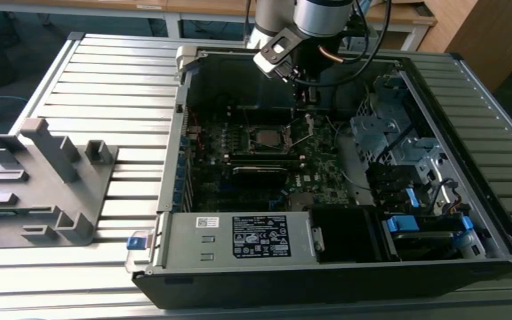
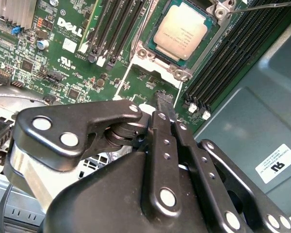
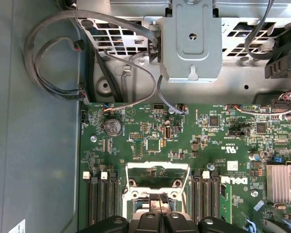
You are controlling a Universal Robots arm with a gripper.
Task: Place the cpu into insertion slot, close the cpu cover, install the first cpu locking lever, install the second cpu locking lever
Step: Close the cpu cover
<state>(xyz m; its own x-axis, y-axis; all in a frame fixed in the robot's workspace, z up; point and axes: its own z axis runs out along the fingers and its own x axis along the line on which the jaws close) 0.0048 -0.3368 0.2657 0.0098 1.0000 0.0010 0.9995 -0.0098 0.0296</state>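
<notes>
Exterior view's left: grey plastic stepped fixture (image 1: 38, 180) on slatted aluminium desk (image 1: 114, 73). Middle: open black computer case (image 1: 327, 280), green motherboard (image 2: 63, 63) inside. Pale silver-grey square cpu (image 2: 181, 30) lies flat in the square silver-rimmed insertion slot (image 2: 203, 43), uncovered. Thin silver cpu cover frame (image 3: 157, 166) is raised off the slot, board visible through its cut-out. Black gripper (image 2: 164, 102) is at the cover's free edge, jaws pressed together; whether they pinch that edge, cannot tell. Exterior view's right: grey metal drive cage (image 1: 385, 133).
</notes>
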